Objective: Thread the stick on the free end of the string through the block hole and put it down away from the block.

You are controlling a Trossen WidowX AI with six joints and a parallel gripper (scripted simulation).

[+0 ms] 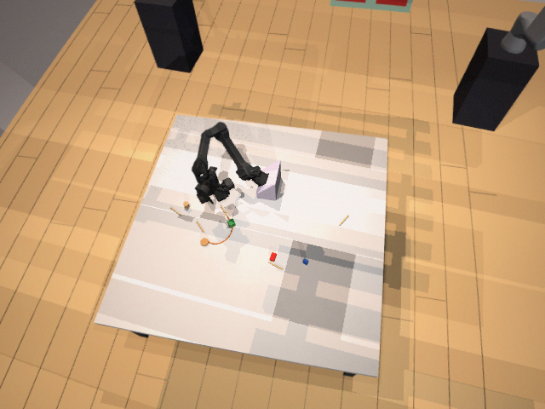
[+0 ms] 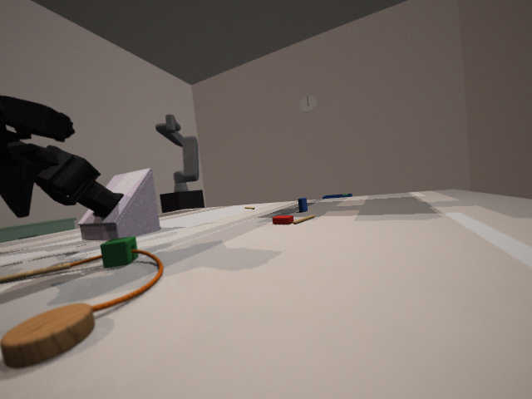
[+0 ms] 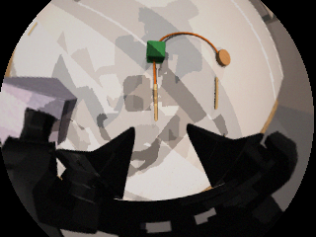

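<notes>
The green block [image 1: 231, 222] [image 2: 119, 252] [image 3: 156, 51] stands on the table. The orange string [image 2: 160, 268] [image 3: 184, 34] curves from the round wooden button [image 1: 203, 242] [image 2: 49, 335] [image 3: 223, 57] to one side of the block and comes out at the opposite side. The thin stick [image 1: 224, 211] [image 2: 34, 273] [image 3: 156, 104] on its end lies outside the block, on the arm's side, with a short piece of string between them. My gripper [image 1: 215, 200] [image 3: 161, 128] is open and empty. In the wrist view its fingertips are spread beyond the stick's free end, touching neither stick nor block.
A lilac wedge [image 1: 272, 187] [image 2: 140, 208] [image 3: 30, 94] stands beside the arm. A loose stick [image 1: 200, 227] [image 3: 216, 94] lies near the button, another [image 1: 175, 211] near a small wooden cylinder [image 1: 186, 204]. A red block [image 1: 273, 256] [image 2: 283, 219] and a blue block [image 1: 305, 262] [image 2: 302, 204] are farther off.
</notes>
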